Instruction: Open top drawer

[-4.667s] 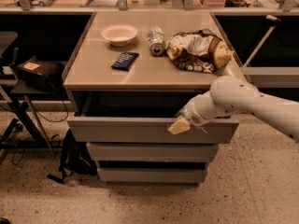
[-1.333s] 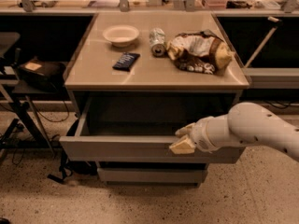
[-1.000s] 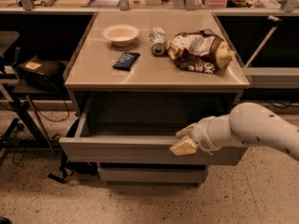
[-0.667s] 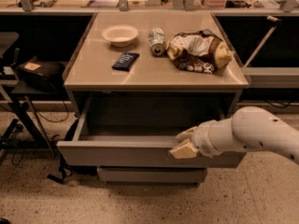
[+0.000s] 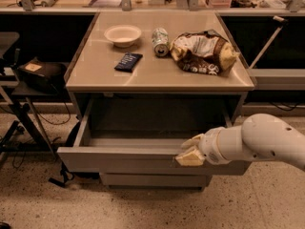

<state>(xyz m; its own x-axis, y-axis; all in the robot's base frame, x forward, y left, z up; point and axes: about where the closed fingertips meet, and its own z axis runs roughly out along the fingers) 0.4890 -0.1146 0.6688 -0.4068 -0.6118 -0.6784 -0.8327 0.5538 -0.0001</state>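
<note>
The top drawer (image 5: 119, 160) is a wide grey handleless front, pulled well out from the cabinet under the tabletop. Its shallow grey interior (image 5: 143, 141) shows and looks empty. My gripper (image 5: 190, 150) sits at the drawer's top front edge, right of centre, with its tan fingers over the rim. The white arm (image 5: 259, 140) reaches in from the right. A lower grey drawer front (image 5: 152, 180) is shut beneath it.
On the tabletop (image 5: 157, 73) lie a white bowl (image 5: 123, 34), a dark packet (image 5: 128, 61), a tipped can (image 5: 160, 41) and a crumpled chip bag (image 5: 204, 51). A black stand with a bag (image 5: 38, 75) is at the left. Speckled floor lies in front.
The drawer has slid farther out toward me over the frames, and my gripper has moved the same way with its front edge.
</note>
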